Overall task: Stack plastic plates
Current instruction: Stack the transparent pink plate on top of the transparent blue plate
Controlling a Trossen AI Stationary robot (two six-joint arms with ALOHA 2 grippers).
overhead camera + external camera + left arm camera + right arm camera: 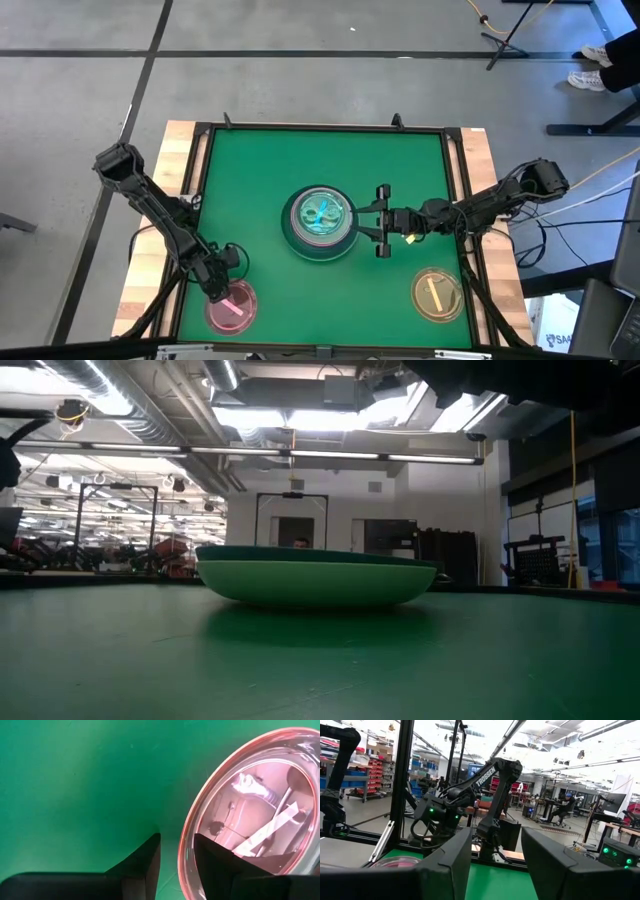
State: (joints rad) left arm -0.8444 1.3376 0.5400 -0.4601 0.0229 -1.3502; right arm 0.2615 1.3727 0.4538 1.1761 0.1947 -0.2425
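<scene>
Left claw (222,291) sits low at the near-left corner of the green bench (260,190), right at the edge of the pink plate (232,307). In the left wrist view its fingers (145,862) stand a little apart with the pink plate's rim (186,845) in the gap between them — whether they pinch it, cannot tell. The pink plate is translucent, with a pale bar mark (265,832).

Mid-bench: the stack (320,224) — dark green plate resting on the light green plate (315,582), as the low view shows from the side. Inside, seen from above, a paler plate and a translucent one with blue-green marks (322,212).

Right claw (381,221) hangs just beside the stack's right edge, jaws part open and holding nothing; the right wrist view shows its two fingers (445,865) apart, looking level over the bench toward the left arm.

Near-right corner: a yellowish translucent plate (438,294) with a pale bar mark, alone, well apart from the stack.
</scene>
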